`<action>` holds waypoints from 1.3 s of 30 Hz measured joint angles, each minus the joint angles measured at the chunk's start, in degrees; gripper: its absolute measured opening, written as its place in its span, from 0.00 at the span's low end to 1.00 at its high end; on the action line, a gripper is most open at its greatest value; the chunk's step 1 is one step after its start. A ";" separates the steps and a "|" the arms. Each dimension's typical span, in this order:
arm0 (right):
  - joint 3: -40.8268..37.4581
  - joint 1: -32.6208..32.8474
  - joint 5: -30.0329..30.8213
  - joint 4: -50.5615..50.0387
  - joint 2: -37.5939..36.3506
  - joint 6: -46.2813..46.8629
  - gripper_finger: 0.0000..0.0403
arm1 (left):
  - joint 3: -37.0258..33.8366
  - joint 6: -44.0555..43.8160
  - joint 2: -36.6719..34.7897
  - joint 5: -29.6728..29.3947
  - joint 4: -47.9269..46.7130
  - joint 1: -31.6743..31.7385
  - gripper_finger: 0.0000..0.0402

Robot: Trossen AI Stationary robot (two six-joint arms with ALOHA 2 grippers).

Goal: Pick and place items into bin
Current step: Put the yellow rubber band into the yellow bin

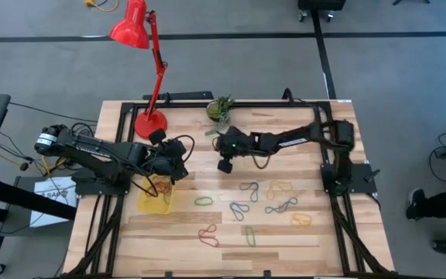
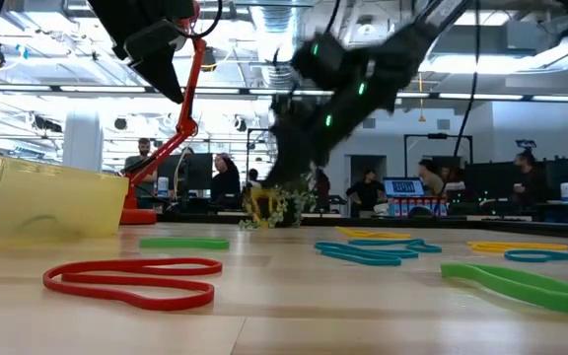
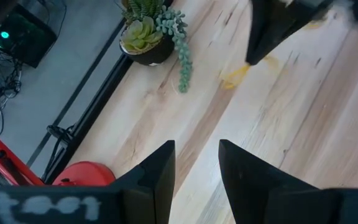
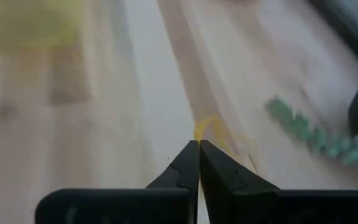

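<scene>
Close to the low camera lie a red band (image 2: 131, 281) and a green band (image 2: 531, 286), the green one cut off at the edge. Farther back sit more bands (image 1: 248, 200) on the table (image 1: 300, 232). The bin (image 1: 155, 198) is partly hidden under the left gripper (image 1: 178, 159), whose jaws are apart and hold nothing. The right gripper (image 4: 199, 144) is pinched tight on a blurry yellow band (image 4: 211, 127) near the plant (image 1: 220, 108).
</scene>
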 joint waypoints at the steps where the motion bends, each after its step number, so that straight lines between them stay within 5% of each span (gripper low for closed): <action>1: 0.05 0.91 0.01 -0.29 -1.18 -0.50 0.01 | 0.00 0.00 0.00 0.00 0.05 0.00 0.29; 11: 0.05 10.43 0.28 -10.04 -9.84 -3.28 0.00 | -0.27 4.60 0.26 2.57 7.36 0.00 0.29; 20: 0.13 14.04 0.36 -9.05 -11.61 -3.28 0.00 | -5.91 26.70 3.71 16.94 33.69 -0.18 0.29; 29: 0.15 14.32 0.39 -9.35 -11.61 -1.43 0.00 | -7.10 36.83 11.25 23.86 45.20 -0.23 0.29; 39: 0.20 14.32 0.45 -9.14 -11.63 -1.31 0.00 | -7.10 39.00 14.73 20.59 47.59 0.28 0.25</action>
